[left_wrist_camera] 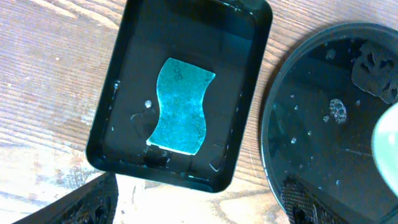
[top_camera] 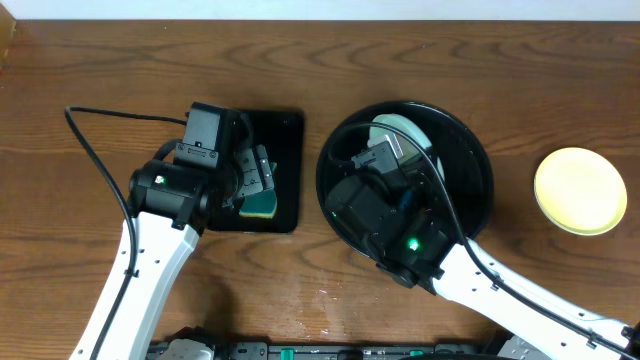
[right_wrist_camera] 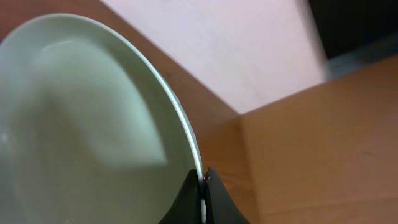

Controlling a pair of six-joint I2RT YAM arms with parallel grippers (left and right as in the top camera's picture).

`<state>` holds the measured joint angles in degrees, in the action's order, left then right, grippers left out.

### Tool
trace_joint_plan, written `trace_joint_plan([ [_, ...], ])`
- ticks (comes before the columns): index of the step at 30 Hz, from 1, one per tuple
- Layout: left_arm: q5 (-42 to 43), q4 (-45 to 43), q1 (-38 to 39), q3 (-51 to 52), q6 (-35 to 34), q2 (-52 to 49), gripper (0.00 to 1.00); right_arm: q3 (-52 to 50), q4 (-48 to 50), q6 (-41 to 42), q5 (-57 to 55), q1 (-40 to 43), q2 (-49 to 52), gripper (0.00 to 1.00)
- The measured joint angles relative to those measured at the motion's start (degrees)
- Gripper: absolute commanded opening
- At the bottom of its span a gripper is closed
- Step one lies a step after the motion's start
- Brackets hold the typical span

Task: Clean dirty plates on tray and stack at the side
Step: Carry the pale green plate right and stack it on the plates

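My right gripper is shut on the rim of a pale mint-white plate, pinching it edge-on. In the overhead view that plate is tilted up over the far part of the round black tray, mostly hidden behind the right gripper. A pale yellow plate lies flat on the table right of the tray. My left gripper hangs open above a rectangular black tray, holding nothing. Wet spots and foam speckle the round tray.
A blue-green sponge lies flat in the wet rectangular tray, which stands just left of the round tray. The left arm's cable loops across the table at the far left. Bare wood lies along the back edge.
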<state>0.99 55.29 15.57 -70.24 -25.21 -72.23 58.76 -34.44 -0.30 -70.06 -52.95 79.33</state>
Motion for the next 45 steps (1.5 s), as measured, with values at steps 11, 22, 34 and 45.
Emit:
trace_joint_plan([
  [11, 0.02, 0.0, 0.0, 0.0, 0.0, 0.0, 0.84, 0.0, 1.36, 4.42, 10.23, 6.4, 0.07, 0.01],
  [22, 0.13, 0.0, 0.0, 0.0, 0.0, 0.0, 0.85, 0.0, -0.5, 16.87, 29.18, 16.35, 0.07, 0.01],
  [34, 0.15, 0.02, 0.0, 0.0, 0.0, 0.0, 0.85, 0.0, -4.42, 26.51, 69.33, 56.72, -0.35, 0.01],
  [45, 0.15, 0.02, 0.0, 0.0, 0.0, 0.0, 0.85, 0.0, -3.19, 29.46, 71.95, 86.82, 2.23, 0.01],
])
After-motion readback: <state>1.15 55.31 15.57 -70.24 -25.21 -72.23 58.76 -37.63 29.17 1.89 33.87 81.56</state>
